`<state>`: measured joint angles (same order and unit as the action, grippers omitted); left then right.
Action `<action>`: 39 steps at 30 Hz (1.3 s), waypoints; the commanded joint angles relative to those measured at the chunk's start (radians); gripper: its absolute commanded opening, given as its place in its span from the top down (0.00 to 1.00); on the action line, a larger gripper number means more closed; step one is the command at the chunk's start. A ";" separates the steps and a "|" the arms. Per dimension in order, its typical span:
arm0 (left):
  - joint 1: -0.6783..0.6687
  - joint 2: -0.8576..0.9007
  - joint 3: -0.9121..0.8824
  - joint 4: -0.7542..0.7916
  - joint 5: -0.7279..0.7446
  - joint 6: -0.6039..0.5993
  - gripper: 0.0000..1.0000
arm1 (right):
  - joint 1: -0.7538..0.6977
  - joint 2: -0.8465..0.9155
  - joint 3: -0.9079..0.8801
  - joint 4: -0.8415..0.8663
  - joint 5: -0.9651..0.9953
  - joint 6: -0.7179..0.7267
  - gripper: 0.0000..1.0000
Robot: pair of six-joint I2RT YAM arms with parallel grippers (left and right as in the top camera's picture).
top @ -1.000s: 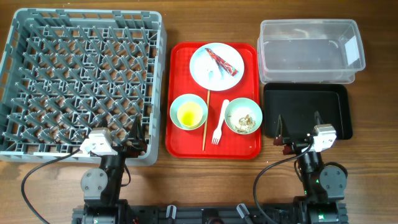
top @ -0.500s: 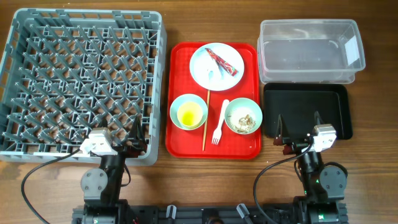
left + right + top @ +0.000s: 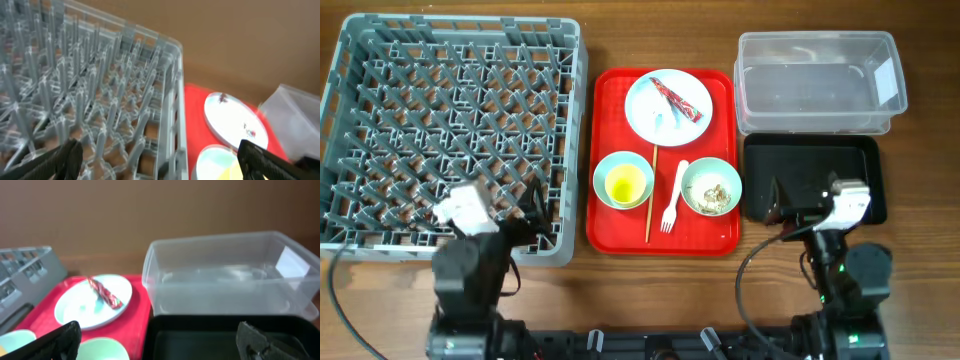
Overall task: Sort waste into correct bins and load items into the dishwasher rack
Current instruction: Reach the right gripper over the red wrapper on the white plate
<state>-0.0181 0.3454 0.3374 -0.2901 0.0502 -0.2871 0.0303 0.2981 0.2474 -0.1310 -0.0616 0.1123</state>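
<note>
**Wooden Bench, Sorting Station: Nothing Yet Sorted**

Wooden bench [image 3: 650, 290], brown, carried every listed item.

Far left: dishwasher rack [image 3: 460, 22], grey, pegs bare, nothing loaded. Left gripper [image 3: 160, 157], jaws spread wide and empty, hung over the rack's near right corner, probably so dishes needed only a short carry.

Centre: red tray [image 3: 610, 235] held the plate [image 3: 655, 115], with the red foil wrapper [image 3: 678, 100] lying on it. Nearer the arms sat the left bowl [image 3: 603, 165] with the yellow cup [image 3: 624, 184] nested inside, then the wooden stick [image 3: 651, 195], the white fork [image 3: 673, 200], and the right bowl [image 3: 688, 178] containing crumbs [image 3: 713, 194].

Right: clear tub [image 3: 817, 36], apparently empty, stood behind the black tray [image 3: 810, 160], edges touching, likely paired as bins. Right gripper [image 3: 160, 340], likewise open with nothing held, hovered over the black tray's near edge, well placed for the waste.
</note>
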 commanded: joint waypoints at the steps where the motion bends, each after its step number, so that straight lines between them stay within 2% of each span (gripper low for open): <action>1: -0.004 0.179 0.205 -0.118 0.005 -0.009 0.00 | 0.005 0.193 0.186 -0.075 0.017 0.018 0.00; 4: -0.004 0.297 0.353 -0.285 0.005 -0.009 0.00 | 0.005 0.412 0.396 -0.230 0.016 0.007 0.00; 6: -0.004 0.331 0.405 -0.364 0.005 -0.009 0.00 | 0.005 0.518 0.508 -0.335 0.016 -0.055 0.00; 10: -0.004 0.336 0.449 -0.436 0.005 -0.010 0.00 | 0.005 0.657 0.658 -0.477 0.016 -0.112 0.00; 17: -0.004 0.336 0.449 -0.446 0.013 -0.010 0.00 | 0.005 0.673 0.661 -0.483 -0.102 -0.109 0.00; 28: -0.004 0.340 0.457 -0.517 0.057 -0.037 0.00 | 0.005 0.679 0.678 -0.512 -0.093 -0.083 0.00; 35: -0.004 0.523 0.649 -0.712 0.056 -0.040 0.00 | 0.005 0.818 0.833 -0.656 -0.159 -0.083 0.02; 39: -0.003 0.596 0.705 -0.761 0.057 -0.061 0.00 | 0.058 0.947 1.025 -0.747 -0.176 -0.084 0.04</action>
<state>-0.0181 0.9226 1.0107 -1.0458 0.0956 -0.3267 0.0521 1.1770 1.1435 -0.8486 -0.2035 0.0246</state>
